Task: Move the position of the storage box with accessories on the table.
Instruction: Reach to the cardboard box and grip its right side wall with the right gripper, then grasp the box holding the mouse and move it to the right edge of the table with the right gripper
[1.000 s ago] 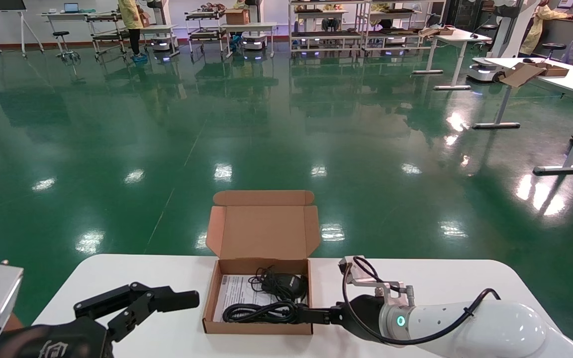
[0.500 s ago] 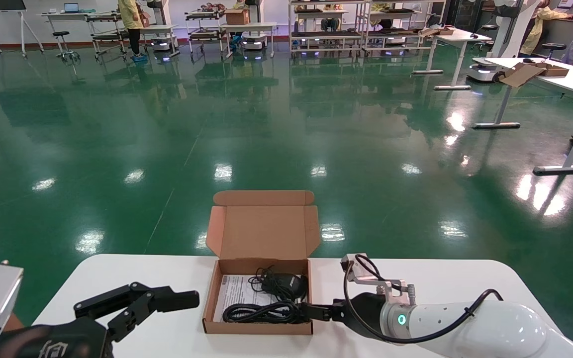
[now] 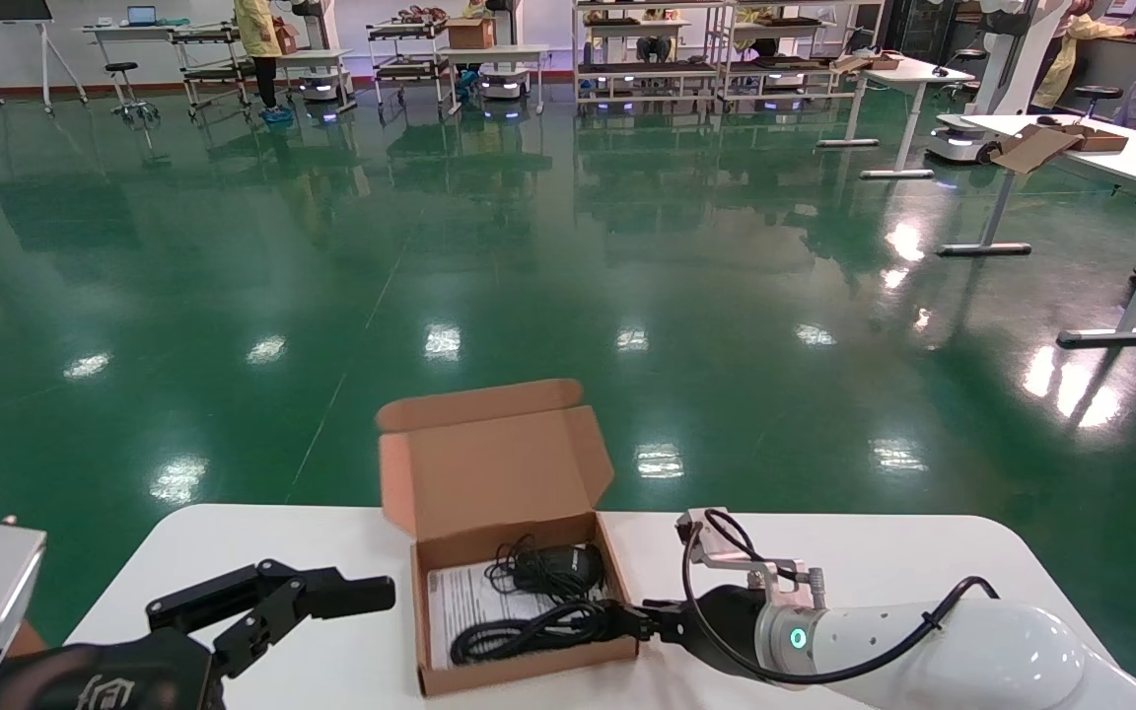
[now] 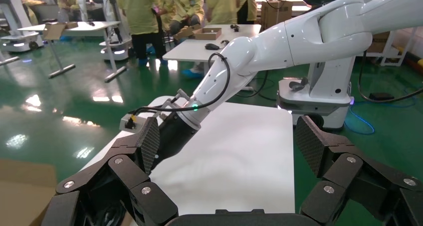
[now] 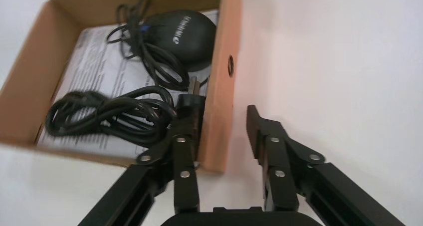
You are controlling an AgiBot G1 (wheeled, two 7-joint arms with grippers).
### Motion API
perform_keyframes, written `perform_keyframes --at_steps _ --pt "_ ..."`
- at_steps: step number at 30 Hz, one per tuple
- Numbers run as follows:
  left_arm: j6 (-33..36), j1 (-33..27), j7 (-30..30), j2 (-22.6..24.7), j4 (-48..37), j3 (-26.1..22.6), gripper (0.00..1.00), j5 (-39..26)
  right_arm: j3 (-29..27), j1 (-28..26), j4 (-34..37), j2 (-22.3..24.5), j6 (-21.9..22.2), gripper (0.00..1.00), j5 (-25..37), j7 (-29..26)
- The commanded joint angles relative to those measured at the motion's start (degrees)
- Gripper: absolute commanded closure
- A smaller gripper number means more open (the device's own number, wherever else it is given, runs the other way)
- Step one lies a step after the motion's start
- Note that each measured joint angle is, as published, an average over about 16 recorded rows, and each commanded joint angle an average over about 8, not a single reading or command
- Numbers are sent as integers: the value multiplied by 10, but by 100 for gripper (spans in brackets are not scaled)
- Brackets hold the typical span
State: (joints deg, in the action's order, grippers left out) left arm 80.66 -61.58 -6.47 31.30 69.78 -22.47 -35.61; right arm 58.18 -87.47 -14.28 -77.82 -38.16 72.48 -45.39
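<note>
The storage box (image 3: 529, 666) stands open near the middle of the table (image 3: 874, 562), turned at an angle, with its lid (image 3: 489, 473) up. Inside lie a coiled black cable (image 3: 519, 631), a black mouse-like device (image 3: 558, 564) and a white printed sheet (image 3: 455, 602). My right gripper (image 3: 627, 619) is half shut and straddles the box's right wall (image 5: 222, 61): one finger (image 5: 187, 136) is inside against the wall by the cable (image 5: 109, 116), the other finger (image 5: 269, 136) is outside, a little apart. My left gripper (image 3: 331, 602) is open and empty, left of the box.
The table's far edge drops to a green floor (image 3: 529, 247). Other white desks (image 3: 1120, 148) with cardboard and people stand far off. In the left wrist view my right arm (image 4: 279, 41) reaches across the tabletop (image 4: 239, 151).
The box has turned on the table: its lid end swung left and its near right corner shifted right. My right gripper stays at the right wall. The left arm has not moved.
</note>
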Motion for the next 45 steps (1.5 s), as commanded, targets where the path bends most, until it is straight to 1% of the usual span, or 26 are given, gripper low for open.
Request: perform_keyframes --at_steps 1,13,19,25,29,34,41,45 --pt "0 0 0 0 0 0 0 0 3 0 1 0 0 100 -3 0" --pt "0 0 0 0 0 0 0 0 12 -13 26 6 -12 100 -16 20" --pt "0 0 0 0 0 0 0 0 11 -29 45 12 -28 100 -23 40" --pt "0 0 0 0 0 0 0 0 5 -51 65 24 -53 100 -31 67" --pt "0 0 0 0 0 0 0 0 1 -75 75 42 -81 100 -36 86" --pt "0 0 0 0 0 0 0 0 -3 -116 81 75 -134 100 -42 106" --pt "0 0 0 0 0 0 0 0 -5 -184 85 138 -223 100 -43 128" --pt "0 0 0 0 0 0 0 0 -4 -221 89 177 -254 100 -41 143"
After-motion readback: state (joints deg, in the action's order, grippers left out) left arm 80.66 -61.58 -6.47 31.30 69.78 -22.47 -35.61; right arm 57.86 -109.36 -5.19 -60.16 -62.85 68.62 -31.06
